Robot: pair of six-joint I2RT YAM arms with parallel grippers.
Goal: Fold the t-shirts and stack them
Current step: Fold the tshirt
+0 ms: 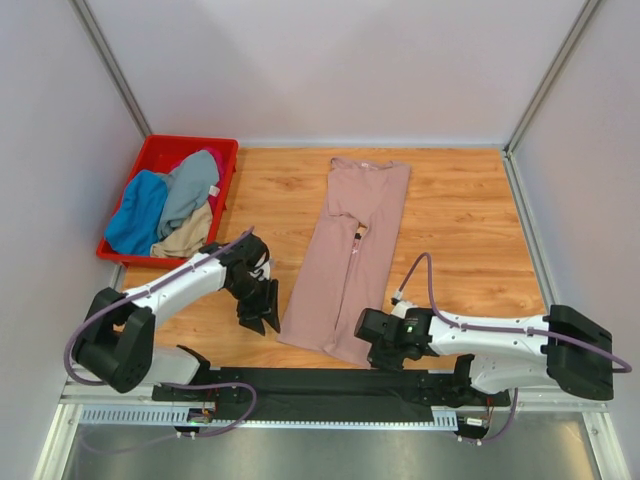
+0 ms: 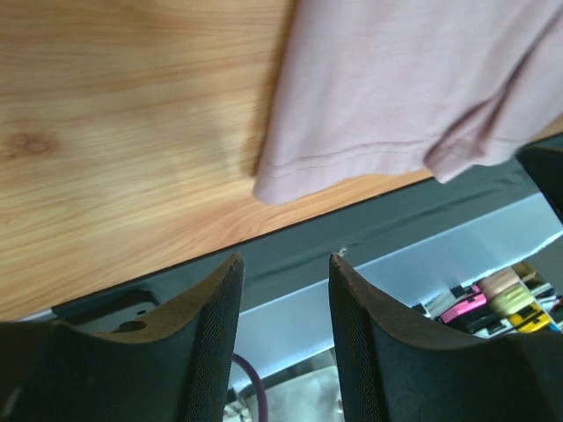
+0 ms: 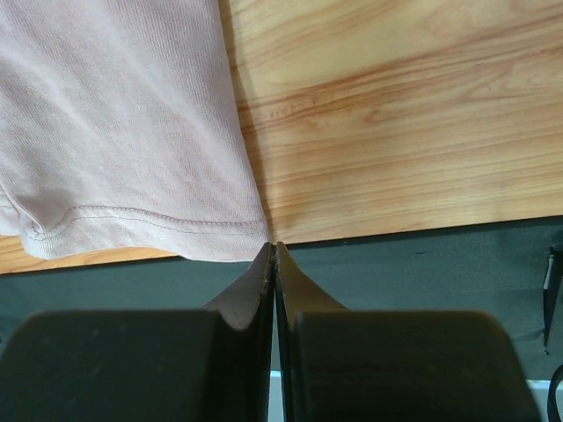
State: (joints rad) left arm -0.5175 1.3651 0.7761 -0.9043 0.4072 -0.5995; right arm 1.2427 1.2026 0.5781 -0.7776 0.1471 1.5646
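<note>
The pink shirt (image 1: pixel 350 255) is laid flat as a long narrow strip down the middle of the table (image 1: pixel 470 220), collar end toward the back wall and hem at the near edge. In the wrist views the hem is seen just reaching the black strip (image 1: pixel 330 382) that runs along that edge.

Bare wood is left on both sides of the shirt, more of it on the right. Near the shirt, room is bounded only by the near edge and the arms themselves.

The left gripper (image 2: pixel 283 264) is held just left of the hem's left corner, its jaws parted with nothing between them. The right gripper (image 3: pixel 273 251) is set at the hem's right corner with its jaws pressed together. Whether cloth is pinched there cannot be told.

A red crate (image 1: pixel 190 140) is kept in the back left corner, well apart from the right gripper. A blue shirt (image 1: pixel 135 215), a grey shirt (image 1: pixel 190 190) and a beige cloth (image 1: pixel 185 240) are heaped in it.
</note>
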